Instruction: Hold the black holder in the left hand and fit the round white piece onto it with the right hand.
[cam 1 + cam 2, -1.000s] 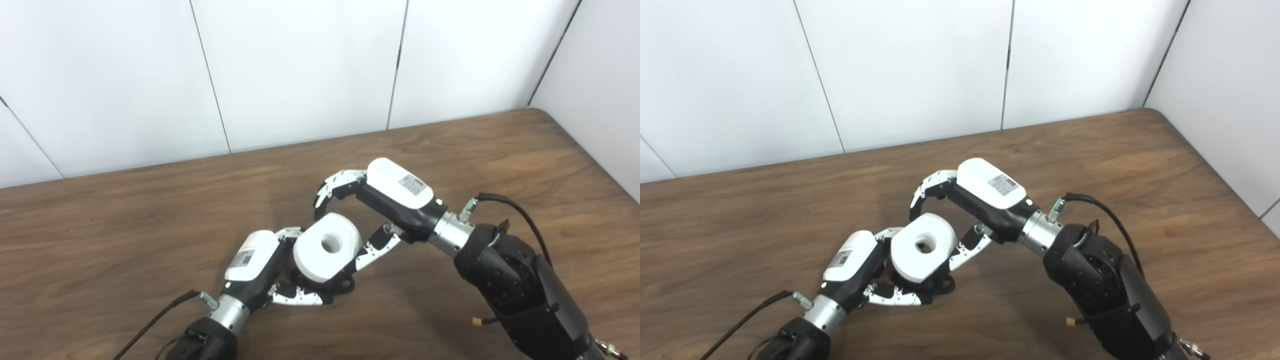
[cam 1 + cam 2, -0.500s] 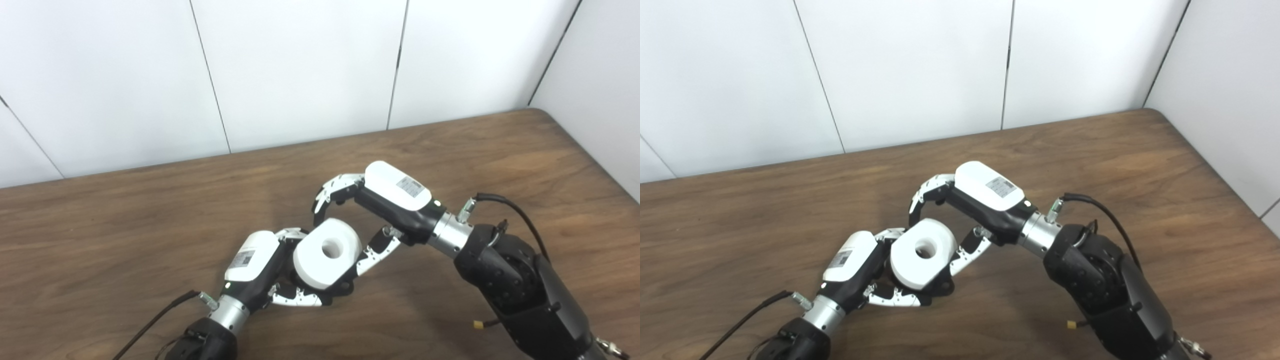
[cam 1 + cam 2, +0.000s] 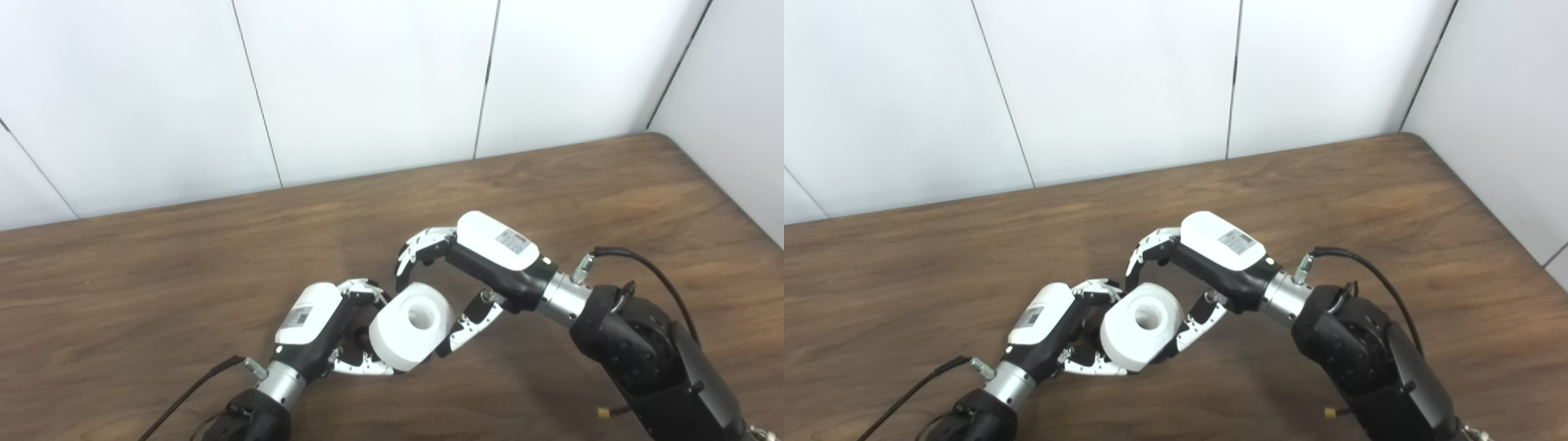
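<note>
- The wooden bench (image 3: pixel 184 263) runs under both my arms, with a white panelled wall (image 3: pixel 367 86) behind it and along its right side.
- My right arm (image 3: pixel 649 361) comes in from the lower right, a black cable (image 3: pixel 643 263) looping off near its wrist.
- My right robot hand (image 3: pixel 456 278) is closed on the round white piece (image 3: pixel 411 326): fingers curl over the far edge and the thumb presses the near right side.
- My left robot hand (image 3: pixel 327 324) lies low near the bench, fingers and thumb wrapped around the black holder (image 3: pixel 361 337).
- The round white piece is a thick ring, its centre hole facing up and towards me, tilted, close against my left robot hand.
- The black holder is mostly hidden behind the piece; I cannot tell whether the piece is seated on it.
</note>
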